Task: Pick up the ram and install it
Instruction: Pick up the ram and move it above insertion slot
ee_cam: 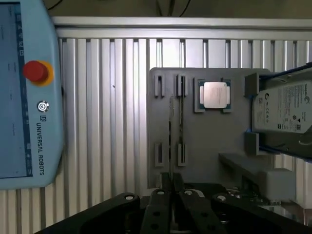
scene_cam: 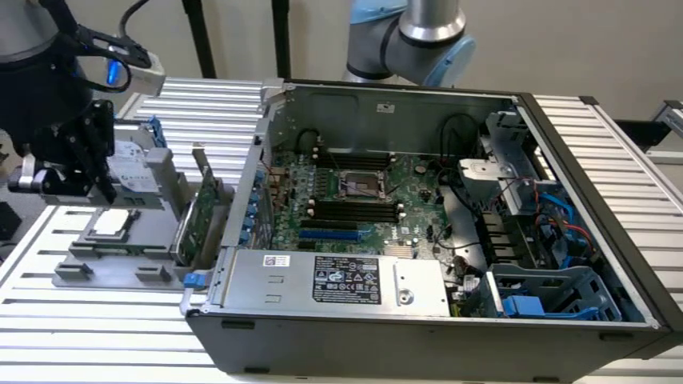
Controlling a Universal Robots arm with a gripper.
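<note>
Wrist view: pincer (ee_cam: pixel 171 181) clamped on ram (ee_cam: pixel 170 127), thin stick edge-on betw. its jaws, above gray fixture (ee_cam: pixel 209 146).

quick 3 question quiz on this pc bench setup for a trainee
1. True or false: the gripper is inside the case.
2. What sits on the tray beside the hard drive? a) CPU b) fan c) screwdriver
3. What colour is the button on the pendant?

Key: 1 false, it is at the tray, outside the case. 2 a. 3 red.
</note>
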